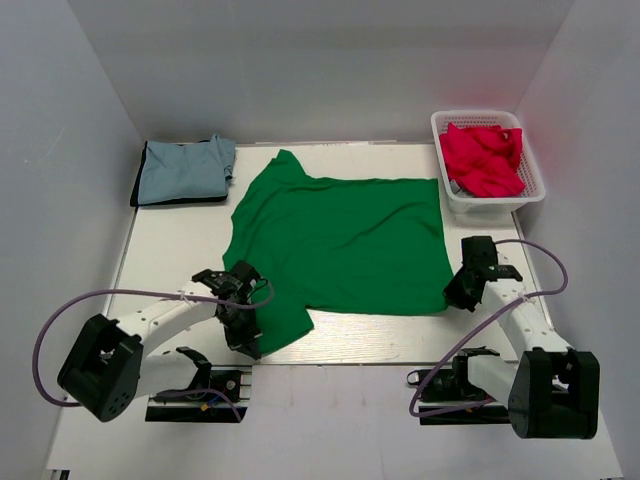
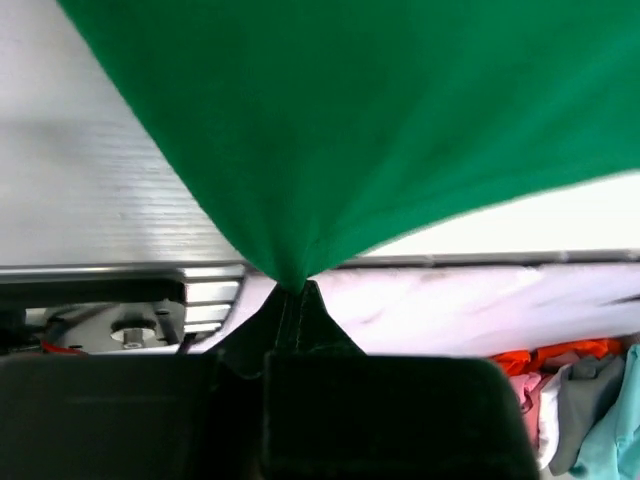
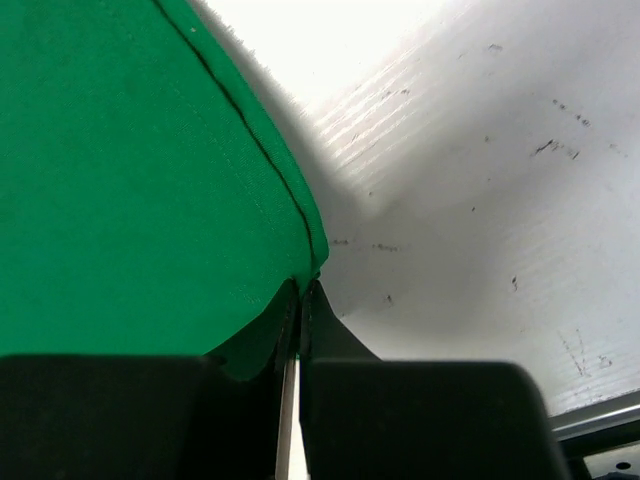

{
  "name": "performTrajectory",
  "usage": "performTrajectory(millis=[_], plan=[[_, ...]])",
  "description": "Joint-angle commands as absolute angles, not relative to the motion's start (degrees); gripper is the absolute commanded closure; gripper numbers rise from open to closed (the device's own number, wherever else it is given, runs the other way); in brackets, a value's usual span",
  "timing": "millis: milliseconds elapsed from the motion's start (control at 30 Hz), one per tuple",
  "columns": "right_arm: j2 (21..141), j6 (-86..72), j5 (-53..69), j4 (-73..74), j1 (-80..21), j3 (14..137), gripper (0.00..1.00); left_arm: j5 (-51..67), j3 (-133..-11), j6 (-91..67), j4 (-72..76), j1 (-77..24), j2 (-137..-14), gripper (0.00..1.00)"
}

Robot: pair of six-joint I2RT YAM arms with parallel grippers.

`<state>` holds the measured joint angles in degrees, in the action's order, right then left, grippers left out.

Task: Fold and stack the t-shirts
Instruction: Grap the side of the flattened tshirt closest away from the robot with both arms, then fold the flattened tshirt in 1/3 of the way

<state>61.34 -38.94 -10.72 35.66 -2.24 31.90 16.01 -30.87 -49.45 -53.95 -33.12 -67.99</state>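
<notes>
With left jaws pinching the near sleeve of the green t-shirt [image 1: 340,240], spread flat on the bench [image 1: 170,250], and right jaws nipping its hem corner, apparently shallowly: lift both evenly, hold cloth taut, carry over to the far edge.

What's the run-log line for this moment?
left gripper shut on green t-shirt sleeve | right gripper shut on hem corner | blue shirt folded far-left | red clothes in basket

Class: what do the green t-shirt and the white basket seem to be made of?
Green t-shirt: soft matte knit fabric, probably cotton; it gathers into folds and shows a stitched hem. White basket: likely rigid plastic, judging by its moulded lattice walls.
</notes>
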Motion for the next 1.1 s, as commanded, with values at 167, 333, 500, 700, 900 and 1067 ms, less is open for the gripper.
performTrajectory(millis=[167, 333, 500, 700, 900, 1067], plan=[[60.99, -38.67, -7.82, 36.57, -2.46, 35.68, 1.0, 13.63, -44.64, -44.22, -49.93, -33.31, -68.2, 1.0], [63.81, -36.65, -7.29, 35.24, -2.37, 39.19, 1.0, 10.64, -53.16, -41.66, -44.39, -32.17, -72.24, 1.0], [65.82, -33.93, -6.94, 33.67, -2.29, 44.36, 1.0, 2.83, -60.89, -39.64, -43.94, -32.17, -78.21, 1.0], [71.79, -32.96, -6.68, 33.13, -2.11, 50.97, 1.0, -10.79, -73.72, -38.75, -48.06, -32.17, -86.39, 1.0], [77.43, -33.48, -6.59, 32.96, -2.02, 56.33, 1.0, -17.4, -82.86, -38.06, -47.29, -31.12, -91.4, 1.0], [81.99, -33.58, -7.82, 33.4, -1.93, 60.99, 1.0, -22.32, -86.74, -35.87, -44.93, -30.59, -96.93, 1.0]])
